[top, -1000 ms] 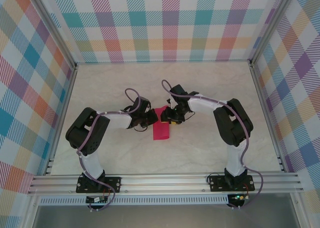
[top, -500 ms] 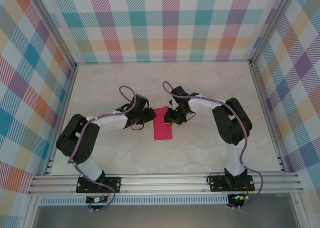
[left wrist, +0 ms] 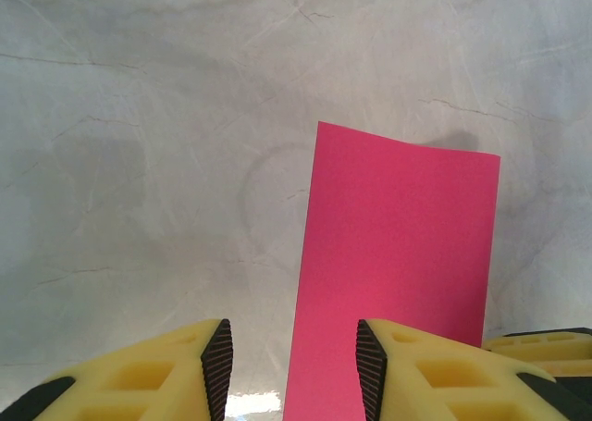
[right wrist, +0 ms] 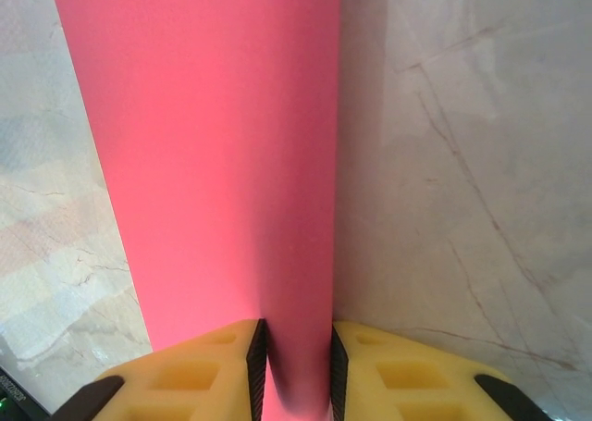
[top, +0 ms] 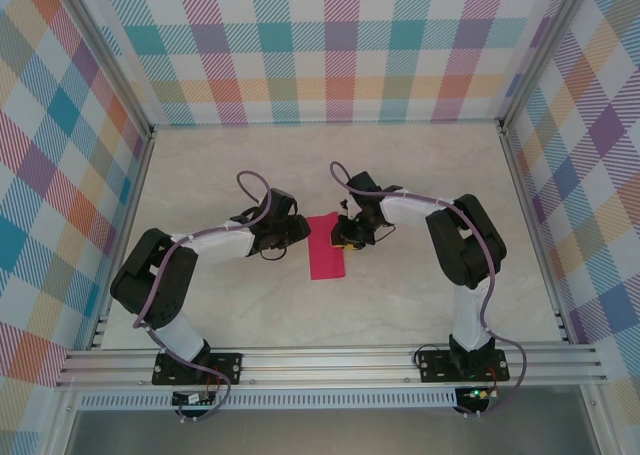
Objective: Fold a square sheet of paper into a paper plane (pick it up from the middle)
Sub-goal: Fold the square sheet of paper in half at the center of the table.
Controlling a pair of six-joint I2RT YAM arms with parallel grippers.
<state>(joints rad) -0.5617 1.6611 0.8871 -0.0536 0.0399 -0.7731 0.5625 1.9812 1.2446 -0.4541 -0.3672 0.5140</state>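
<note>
Left gripper (top: 300,237), at 9 o'clock of the thin crimson-pink paper sheet (top: 326,246), stands open. Its yellow fingers (left wrist: 148,375) are well parted, and one edge of the sheet reaches into the gap. Right gripper (top: 345,243), at 3 o'clock of the sheet, has its jaws a narrow gap apart, with the sheet's long edge lying between them. The sheet, a narrow oblong, lies mid-way up the pale marbled counter (top: 400,175).
</note>
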